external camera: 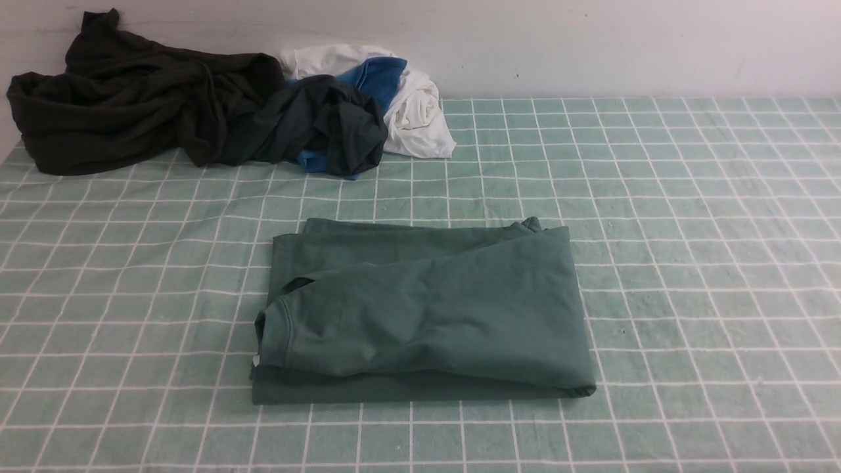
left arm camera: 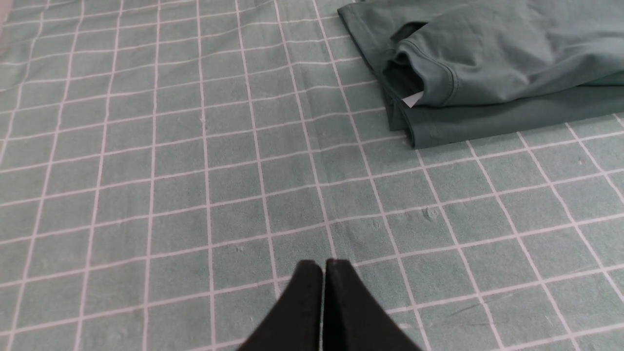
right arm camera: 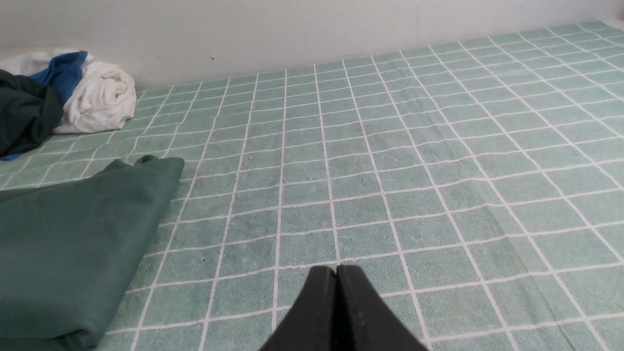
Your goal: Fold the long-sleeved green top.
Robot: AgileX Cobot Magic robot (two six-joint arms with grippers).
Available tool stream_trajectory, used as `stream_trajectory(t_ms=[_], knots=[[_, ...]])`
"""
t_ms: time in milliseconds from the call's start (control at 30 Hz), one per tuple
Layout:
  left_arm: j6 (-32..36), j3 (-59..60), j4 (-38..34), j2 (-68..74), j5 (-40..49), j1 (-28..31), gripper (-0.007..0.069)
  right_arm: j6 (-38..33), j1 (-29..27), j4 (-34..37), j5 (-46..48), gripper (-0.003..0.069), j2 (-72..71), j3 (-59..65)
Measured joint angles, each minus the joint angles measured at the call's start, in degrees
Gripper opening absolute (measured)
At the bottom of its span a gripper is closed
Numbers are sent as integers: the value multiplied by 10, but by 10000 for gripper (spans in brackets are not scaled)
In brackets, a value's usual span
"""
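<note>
Top [external camera: 427, 309] lies mid-table as a squat folded rectangle, neckline at its left edge with a small white label peeking out, a sleeve or upper layer laid slantwise across it, and a little nub of cloth sticking up at the far right corner. Folding looks all but finished, so the step in hand is likely a last tidy or simply leaving it be; done well, that would mean pressing the slanted upper layer square with the lower one and tucking the far nub in, lifting from a doubled edge so the layers do not slide apart. Left gripper [left arm camera: 323, 265] has its jaws pressed together on nothing, above bare cloth, near the top's neckline corner but clear of it. Right gripper [right arm camera: 336, 270] is likewise pinched closed and empty, off the top's right edge. Tablecloth [external camera: 690, 263] is pale green with a white grid, slightly rippled, which could drag under a sliding garment. Pile [external camera: 197, 118] of dark, blue and white clothes sits at the far left against a plain pale wall [external camera: 624, 46], well apart from the top.
</note>
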Motion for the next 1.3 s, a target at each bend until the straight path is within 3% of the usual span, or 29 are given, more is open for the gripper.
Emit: stream_trajectory(t_ms=[1300], knots=[[2, 0, -3, 0, -11, 5, -3, 0, 0, -2, 5, -14, 0, -1]])
